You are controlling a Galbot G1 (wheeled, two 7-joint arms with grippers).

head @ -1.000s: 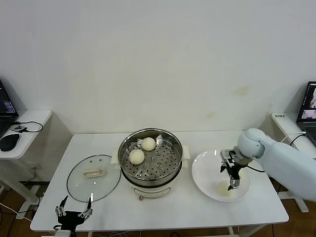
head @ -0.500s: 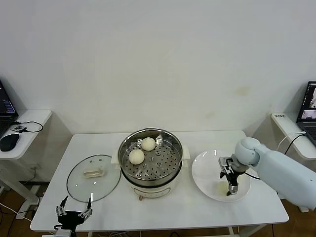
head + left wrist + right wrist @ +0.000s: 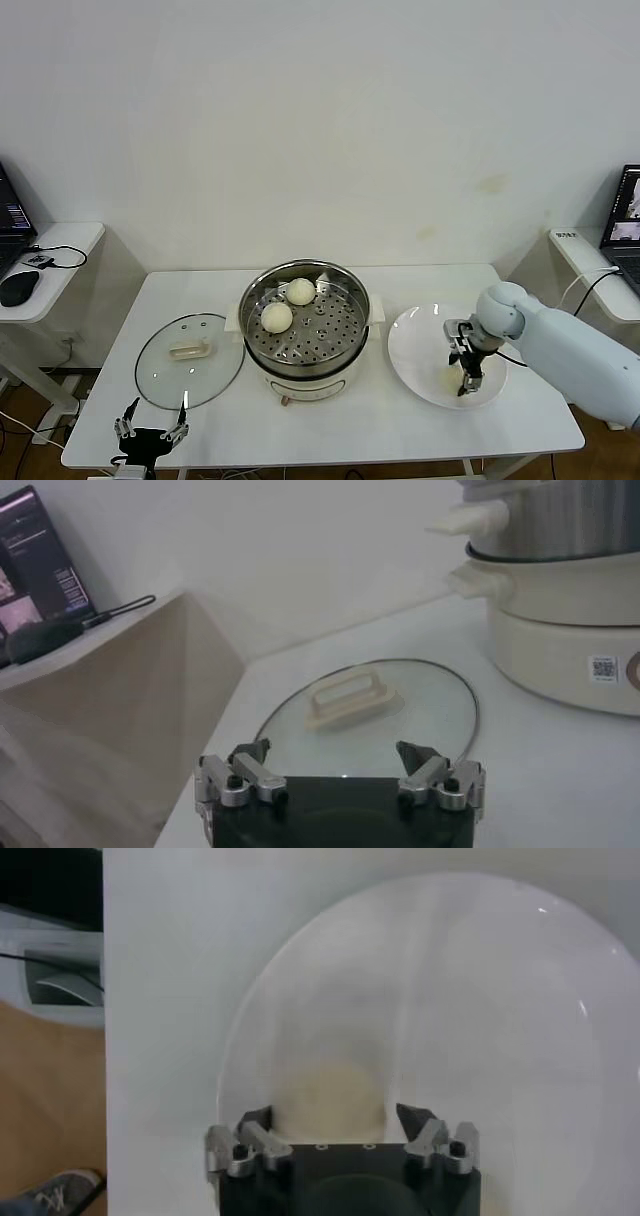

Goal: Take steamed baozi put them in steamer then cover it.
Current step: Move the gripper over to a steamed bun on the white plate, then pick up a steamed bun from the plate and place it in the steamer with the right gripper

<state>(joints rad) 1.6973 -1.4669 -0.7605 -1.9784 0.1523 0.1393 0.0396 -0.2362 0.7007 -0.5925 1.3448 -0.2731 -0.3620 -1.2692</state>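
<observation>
Two baozi (image 3: 277,316) (image 3: 301,291) lie on the perforated tray of the steamer (image 3: 305,325) at the table's middle. To its right, another baozi (image 3: 330,1093) rests on a flat white plate (image 3: 405,350). My right gripper (image 3: 468,382) (image 3: 335,1120) is lowered over that baozi. Its fingers stand open on either side of the bun, close to it. The cover (image 3: 190,358), a glass lid with a cream handle, lies flat on the table left of the steamer. My left gripper (image 3: 150,420) (image 3: 335,765) hangs open at the table's front left edge, just short of the cover (image 3: 370,705).
The steamer's white base and side handle (image 3: 560,630) stand right beside the lid. Side desks hold a laptop and mouse (image 3: 18,285) on the left and another laptop (image 3: 625,215) on the right. The table's front edge runs close to the left gripper.
My right gripper has sunk lower onto the plate and now straddles the baozi there. The left arm, the lid and the steamer have not moved.
</observation>
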